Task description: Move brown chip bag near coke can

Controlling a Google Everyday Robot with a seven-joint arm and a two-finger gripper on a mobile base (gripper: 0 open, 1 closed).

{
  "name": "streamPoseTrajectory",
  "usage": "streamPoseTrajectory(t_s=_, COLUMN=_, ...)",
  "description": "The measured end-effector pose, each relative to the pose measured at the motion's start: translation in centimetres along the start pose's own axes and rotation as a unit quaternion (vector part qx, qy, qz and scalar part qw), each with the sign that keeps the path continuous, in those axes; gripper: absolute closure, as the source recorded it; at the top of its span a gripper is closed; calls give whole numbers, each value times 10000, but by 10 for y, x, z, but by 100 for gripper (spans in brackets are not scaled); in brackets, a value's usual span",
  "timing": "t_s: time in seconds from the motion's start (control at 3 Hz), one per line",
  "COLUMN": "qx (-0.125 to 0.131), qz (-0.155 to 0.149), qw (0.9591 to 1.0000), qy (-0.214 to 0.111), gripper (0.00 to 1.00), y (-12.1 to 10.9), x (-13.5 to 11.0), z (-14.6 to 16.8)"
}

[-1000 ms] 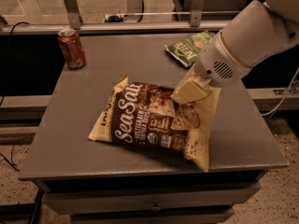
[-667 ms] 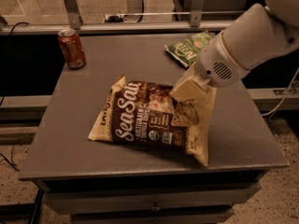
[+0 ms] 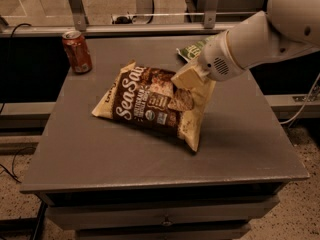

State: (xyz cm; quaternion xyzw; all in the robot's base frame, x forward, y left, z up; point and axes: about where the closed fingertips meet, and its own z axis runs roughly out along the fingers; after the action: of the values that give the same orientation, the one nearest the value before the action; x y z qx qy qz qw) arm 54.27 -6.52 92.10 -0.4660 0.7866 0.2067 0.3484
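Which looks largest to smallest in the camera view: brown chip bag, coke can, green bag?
1. brown chip bag, its right edge in the hand.
2. coke can.
3. green bag, unsure: the arm hides most of it.

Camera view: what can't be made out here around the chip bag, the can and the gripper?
- green bag: mostly behind the arm, only a corner shows.
- coke can, at the table's far left corner: label too blurred to read.
- arm: cut off by the top and right edges.
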Motion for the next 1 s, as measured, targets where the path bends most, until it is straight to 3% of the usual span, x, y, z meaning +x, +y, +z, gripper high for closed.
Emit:
streamPoseTrajectory(t_s=0.33, qx=33, qz=73, qw=9993, qy=-358, gripper=100, y=-21, x=-18, z=24)
streamPoseTrajectory(t_s=1.0, qx=-141, qz=135, qw=9973, qy=-713, gripper=100, y=-51, x=-52, z=78)
